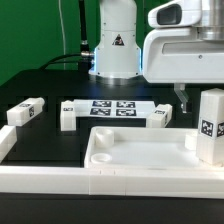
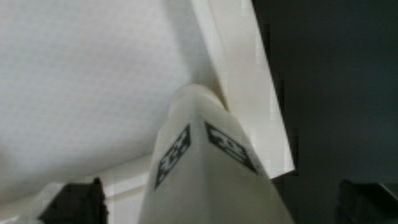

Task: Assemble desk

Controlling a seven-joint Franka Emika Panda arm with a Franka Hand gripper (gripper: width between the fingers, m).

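Exterior view: the tabletop (image 1: 140, 150) lies rim-up just behind the rail (image 1: 60, 182). One leg (image 1: 210, 125) stands upright at the tabletop's end on the exterior view's right. Three spare legs (image 1: 68, 115) lie beyond the tabletop's far edge, by the marker board (image 1: 112, 108). The gripper (image 1: 191, 97) hangs just above the standing leg. In the wrist view its fingers (image 2: 80, 203) are spread wide on either side of that leg, clamping nothing. I'd judge the leg is being seated. Best to come down square, close on its flat faces and turn it without tipping.
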